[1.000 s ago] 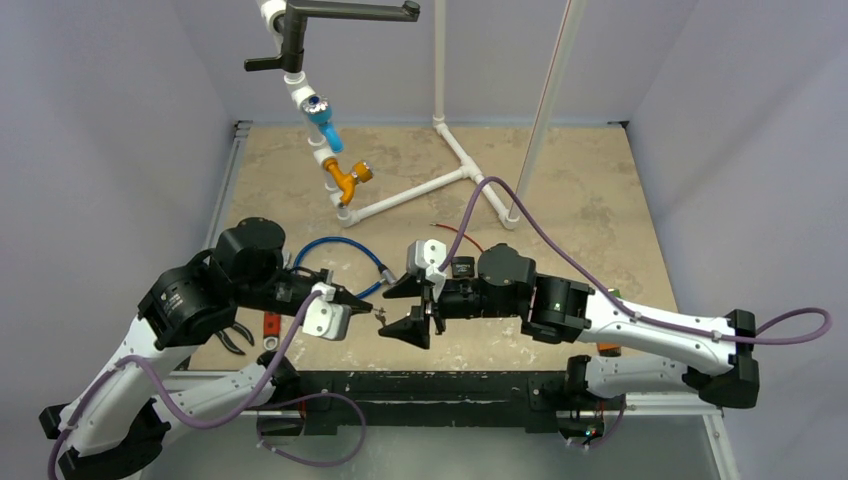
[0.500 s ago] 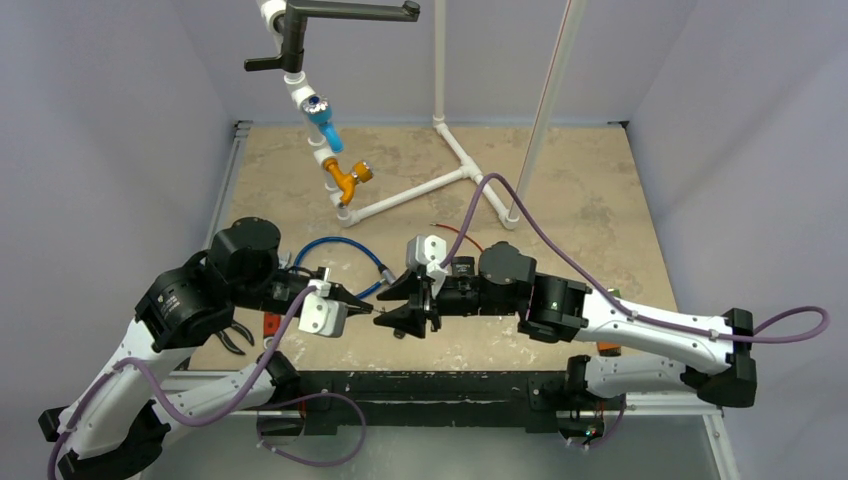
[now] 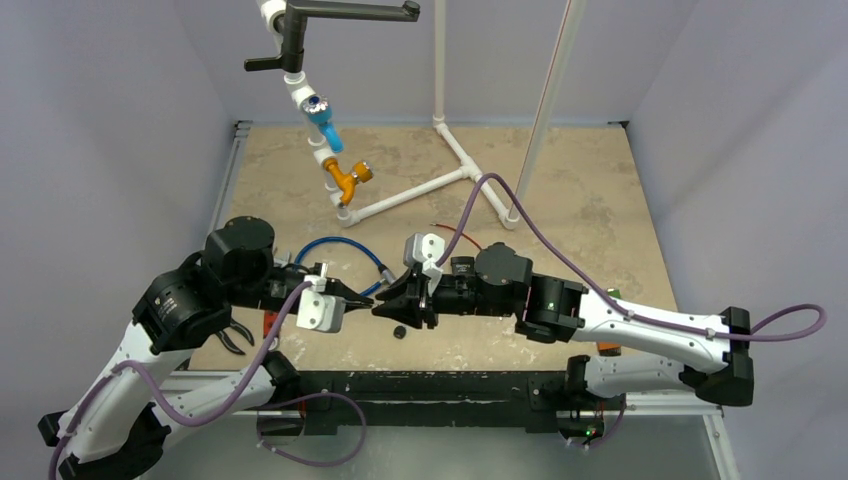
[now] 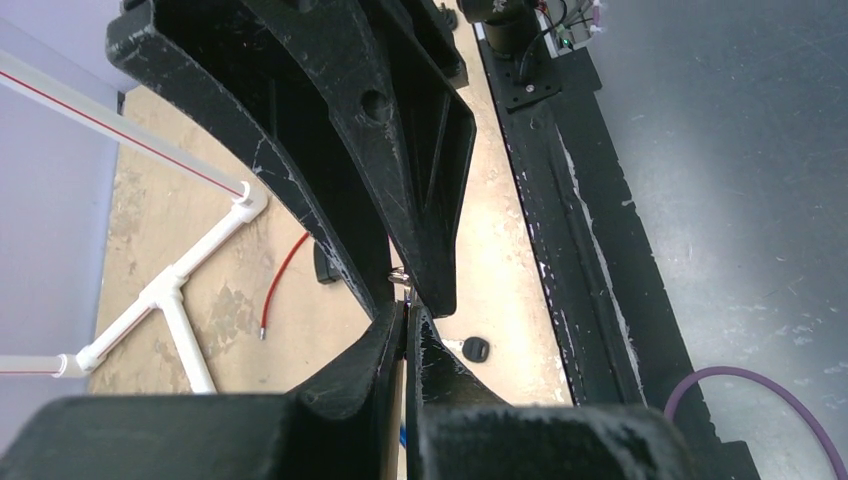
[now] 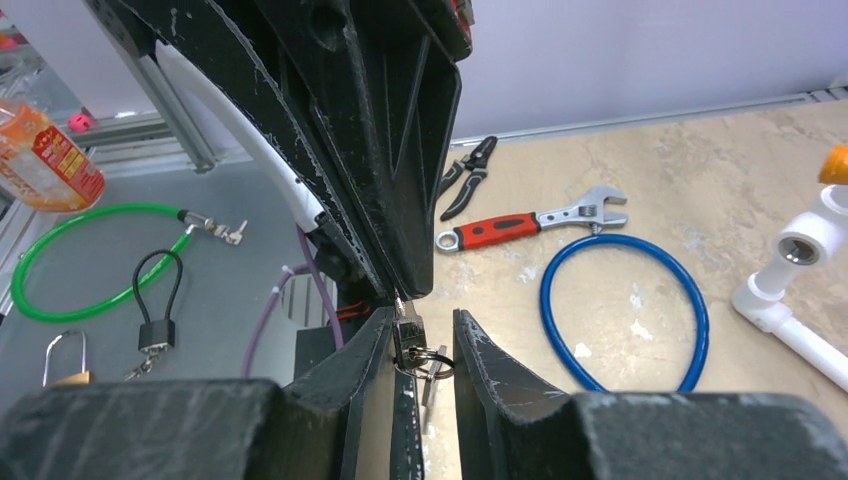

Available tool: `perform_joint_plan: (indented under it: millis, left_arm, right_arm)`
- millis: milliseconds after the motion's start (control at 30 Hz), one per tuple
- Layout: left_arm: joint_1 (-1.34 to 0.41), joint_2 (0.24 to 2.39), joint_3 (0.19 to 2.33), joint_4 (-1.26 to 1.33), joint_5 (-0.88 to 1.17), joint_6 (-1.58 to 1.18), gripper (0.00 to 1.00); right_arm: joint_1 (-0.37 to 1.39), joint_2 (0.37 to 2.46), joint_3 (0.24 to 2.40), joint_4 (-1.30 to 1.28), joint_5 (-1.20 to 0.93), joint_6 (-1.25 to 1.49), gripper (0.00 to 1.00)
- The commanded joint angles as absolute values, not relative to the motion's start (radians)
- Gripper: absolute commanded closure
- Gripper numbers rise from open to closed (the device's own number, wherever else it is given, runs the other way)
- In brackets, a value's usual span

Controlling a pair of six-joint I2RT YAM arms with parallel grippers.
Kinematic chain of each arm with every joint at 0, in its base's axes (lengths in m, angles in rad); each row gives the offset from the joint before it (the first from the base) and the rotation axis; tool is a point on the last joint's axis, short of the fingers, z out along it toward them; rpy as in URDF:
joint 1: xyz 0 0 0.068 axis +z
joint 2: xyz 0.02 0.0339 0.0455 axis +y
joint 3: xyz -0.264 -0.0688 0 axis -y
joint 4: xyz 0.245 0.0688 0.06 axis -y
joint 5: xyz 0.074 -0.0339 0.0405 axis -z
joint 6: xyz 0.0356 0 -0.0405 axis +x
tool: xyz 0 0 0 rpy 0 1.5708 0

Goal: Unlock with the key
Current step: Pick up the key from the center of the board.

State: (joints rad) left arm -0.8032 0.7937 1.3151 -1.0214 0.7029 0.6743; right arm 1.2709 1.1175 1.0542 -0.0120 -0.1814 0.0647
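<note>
**Left gripper (image 3: 365,303) pinched shut, right gripper (image 3: 383,306) slightly parted, nose to nose**

Wide view first: the tan table (image 3: 580,200), with the white PVC pipe frame (image 3: 405,193) standing up at 12 o'clock. Both grippers meet tip to tip near the 6 o'clock edge.

From that meeting point, the blue cable loop (image 5: 547,300) lies at 10 o'clock. The red-handled wrench (image 5: 500,228) and the pliers (image 5: 470,175) are out at 9 o'clock, and the thin red wire (image 4: 280,280) is at 1 o'clock.

Now the small stuff. A black knob (image 4: 477,349) sits on the table at 5 o'clock, just beside the tips and touching neither.

And here's the one that matters: a small silver piece (image 5: 408,335) with a key ring (image 5: 435,358) hanging off it. Key or lock body? Too small to call.

The left fingers are pressed together on its top end. It sits between the right jaws, up against one finger. A sliver of daylight shows before the other, so that gripper is not clamped.
</note>
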Motion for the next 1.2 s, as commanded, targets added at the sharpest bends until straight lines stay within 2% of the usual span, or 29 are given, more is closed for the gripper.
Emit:
perform_joint_plan:
  millis: [0, 67, 100, 167, 367, 433, 667, 900, 1033, 1167]
  left_arm:
    - [-0.795, 0.783, 1.31, -1.002, 0.73, 0.658, 1.0]
    - [-0.793, 0.782, 1.309, -1.001, 0.727, 0.655, 1.0]
    - [-0.792, 0.783, 1.309, -0.996, 0.727, 0.648, 1.0]
    - [-0.785, 0.781, 1.309, -0.987, 0.731, 0.631, 1.0]
    - [-0.779, 0.781, 1.305, -0.981, 0.736, 0.617, 1.0]
    - [-0.778, 0.779, 1.302, -0.977, 0.738, 0.616, 1.0]
    - [-0.775, 0.778, 1.297, -0.971, 0.739, 0.614, 1.0]
    - [-0.77, 0.78, 1.299, -0.969, 0.74, 0.605, 1.0]
    - [-0.767, 0.78, 1.301, -0.966, 0.741, 0.6, 1.0]
    - [-0.764, 0.778, 1.298, -0.961, 0.744, 0.596, 1.0]
  right_arm:
    - [1.268, 1.071, 1.044, 0.046, -0.095, 0.064, 1.0]
    - [1.269, 1.068, 1.035, 0.047, -0.061, 0.067, 1.0]
    - [1.269, 1.064, 1.032, 0.048, -0.045, 0.067, 0.93]
    - [1.269, 1.054, 1.021, 0.053, -0.017, 0.069, 0.68]
    - [1.27, 0.995, 0.969, 0.123, 0.046, 0.039, 0.47]
    - [1.271, 0.98, 0.966, 0.125, 0.046, 0.019, 0.45]
    - [1.271, 1.023, 1.03, 0.068, -0.063, 0.005, 0.44]
    - [1.274, 1.065, 1.072, 0.045, -0.111, -0.022, 0.49]
    - [1.275, 1.081, 1.094, 0.023, -0.093, -0.03, 0.64]
    - [1.276, 1.093, 1.11, 0.002, -0.09, -0.027, 0.86]
